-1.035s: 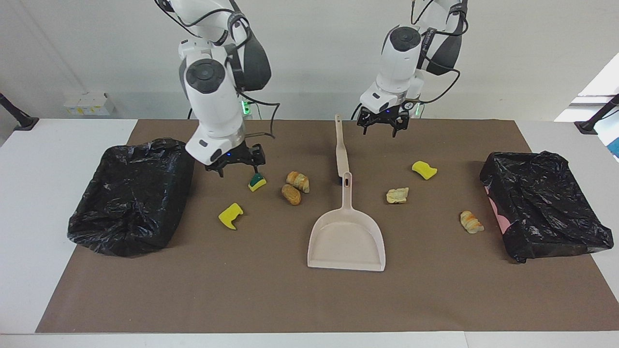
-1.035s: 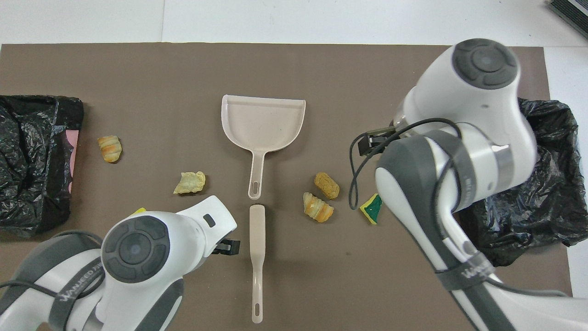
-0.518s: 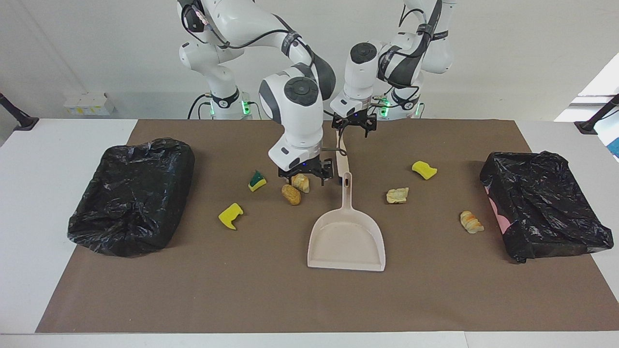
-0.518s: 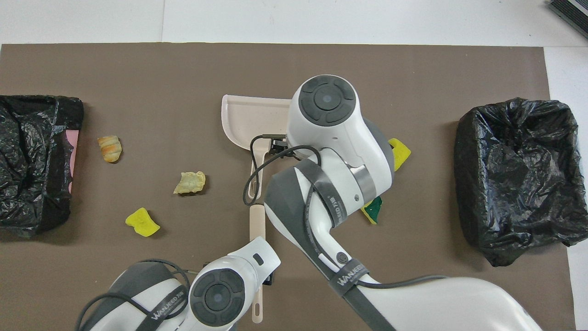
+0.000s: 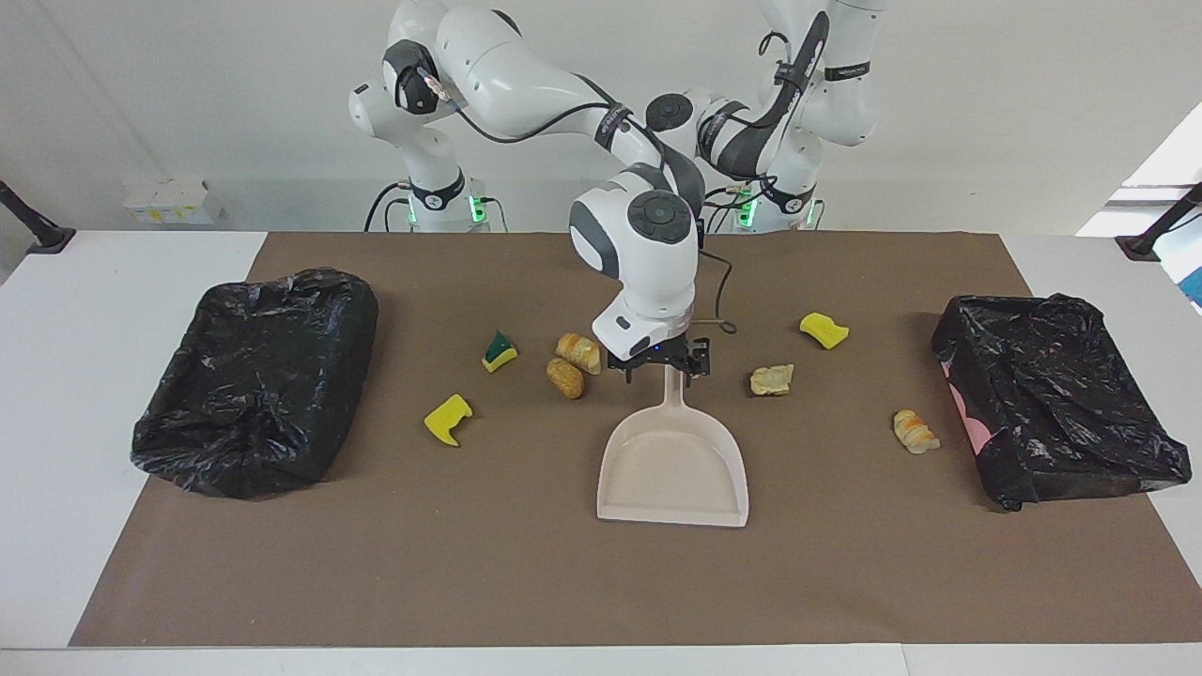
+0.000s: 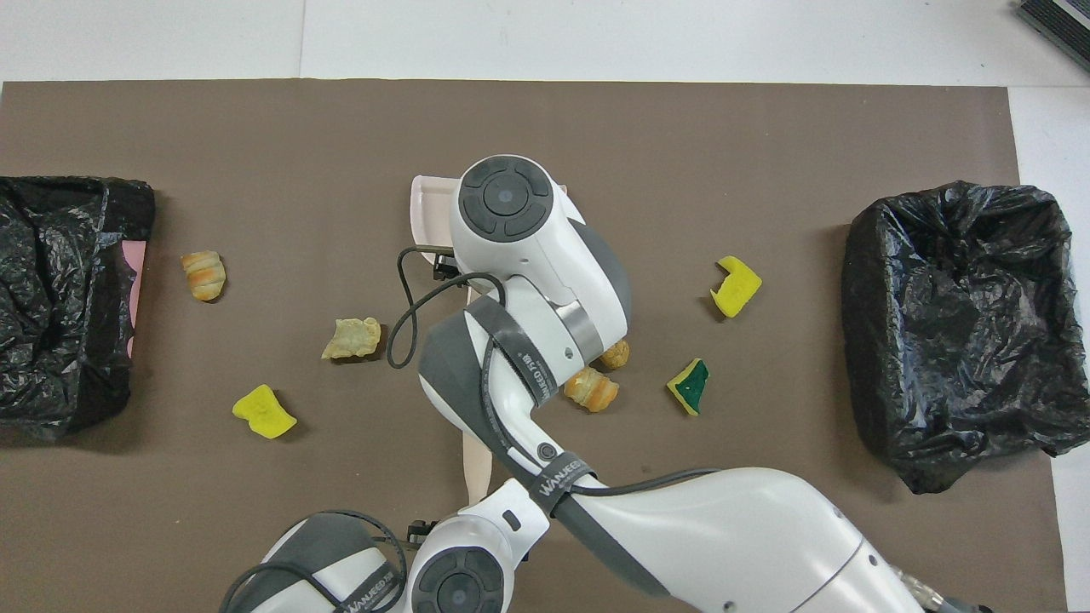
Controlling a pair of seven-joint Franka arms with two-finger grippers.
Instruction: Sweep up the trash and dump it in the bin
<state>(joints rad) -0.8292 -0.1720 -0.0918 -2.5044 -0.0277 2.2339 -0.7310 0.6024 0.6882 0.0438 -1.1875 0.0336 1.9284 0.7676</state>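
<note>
The trash (image 5: 565, 377) is lying loose on the brown mat (image 5: 526, 582), seven scraps in all, none of it in the dustpan or a bin yet.

The mat is covering most of the table. Two bins lined with black bags are sitting at its ends, one toward the right arm's end (image 5: 254, 376) and one toward the left arm's end (image 5: 1052, 394), probably so either arm can dump without a long carry.

The right arm is reaching across the middle. The right gripper (image 5: 665, 368) is hanging well above the dustpan with its fingers apart, which looks like the start of a grasp. The left arm is showing mostly as a wrist in the overhead view. The left gripper (image 6: 419, 533) is hanging over the robot-ward end of the brush (image 6: 477, 460), and I cannot tell how its fingers are standing.

The dustpan (image 5: 674, 465) is lying flat, its open mouth pointing away from the robots, ready to be swept into.

Two bread lumps, a green-backed sponge bit (image 5: 500, 354) and a yellow bit (image 5: 448, 418) are lying toward the right arm's end. A pale pastry scrap (image 5: 772, 379), another yellow bit (image 5: 824, 330) and a croissant lump (image 5: 916, 432) are lying toward the left arm's end.
</note>
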